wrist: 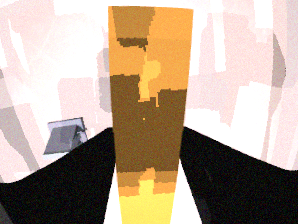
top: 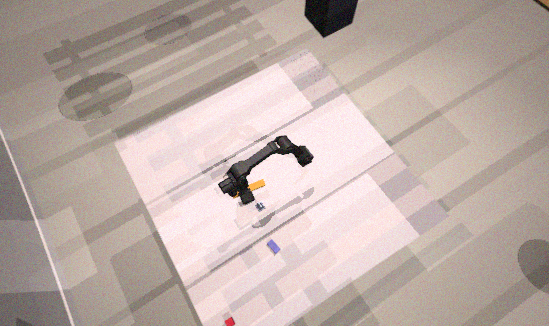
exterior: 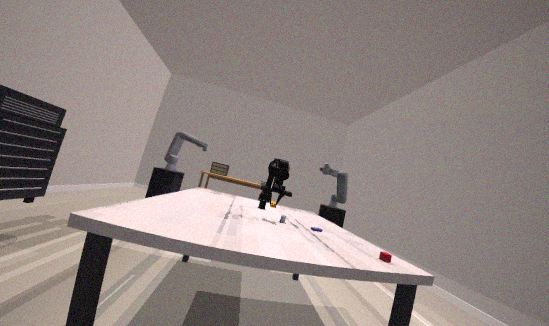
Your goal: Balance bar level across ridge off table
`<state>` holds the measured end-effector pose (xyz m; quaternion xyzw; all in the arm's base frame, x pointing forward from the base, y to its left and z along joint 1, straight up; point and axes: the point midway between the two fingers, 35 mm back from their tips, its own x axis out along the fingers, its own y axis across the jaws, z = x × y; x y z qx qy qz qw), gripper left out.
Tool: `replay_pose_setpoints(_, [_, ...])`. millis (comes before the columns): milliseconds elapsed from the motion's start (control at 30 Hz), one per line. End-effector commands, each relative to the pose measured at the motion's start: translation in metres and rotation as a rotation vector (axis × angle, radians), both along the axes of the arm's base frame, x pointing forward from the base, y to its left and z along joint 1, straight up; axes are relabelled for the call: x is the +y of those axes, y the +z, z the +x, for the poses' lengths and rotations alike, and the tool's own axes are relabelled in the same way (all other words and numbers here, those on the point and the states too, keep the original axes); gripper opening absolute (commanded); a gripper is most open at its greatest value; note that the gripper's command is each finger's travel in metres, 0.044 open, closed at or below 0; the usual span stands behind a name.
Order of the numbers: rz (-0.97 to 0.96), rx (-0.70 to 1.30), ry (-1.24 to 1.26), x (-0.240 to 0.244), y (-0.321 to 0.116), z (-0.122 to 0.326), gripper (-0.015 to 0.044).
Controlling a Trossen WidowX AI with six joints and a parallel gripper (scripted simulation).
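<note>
An orange bar (top: 257, 185) (exterior: 273, 204) (wrist: 150, 55) is clamped between the two black fingers of the gripper (top: 242, 193) (exterior: 273, 202) (wrist: 147, 135), held above a pale table (top: 335, 130) (exterior: 195, 245) (wrist: 220, 115). In the wrist view the bar runs up the middle, with a finger against each of its sides and patches of brown shadow across it. Just beside the bar in the top view, and apart from it, is a small grey-blue ridge (top: 260, 206) (exterior: 283, 219) (wrist: 64, 137); the wrist view shows its sloping face at the left. The bar is not on the ridge. The black arm (top: 257, 158) (exterior: 279, 170) arches over the table. Farther out lies a flat blue-violet block (top: 273, 246) (exterior: 316, 229), and well beyond it, near the table's edge, a small red block (top: 229, 322) (exterior: 385, 257). In the exterior view, two grey arms on black pedestals stand behind the table, and a dark drawer cabinet (exterior: 22, 145) stands at the picture's left.
</note>
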<state>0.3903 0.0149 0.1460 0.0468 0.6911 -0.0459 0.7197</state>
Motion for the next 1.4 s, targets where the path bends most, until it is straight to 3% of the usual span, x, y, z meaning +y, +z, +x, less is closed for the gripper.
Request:
replay_pose_setpoints(0, [0.003, 0.005, 0.024, 0.016, 0.0, -0.002, 0.0])
replay_pose_setpoints(633, [0.005, 0.005, 0.151, 0.087, 0.001, -0.014, 0.0])
replay_pose_setpoints(1367, [0.005, 0.005, 0.155, 0.091, -0.027, -0.013, 0.0])
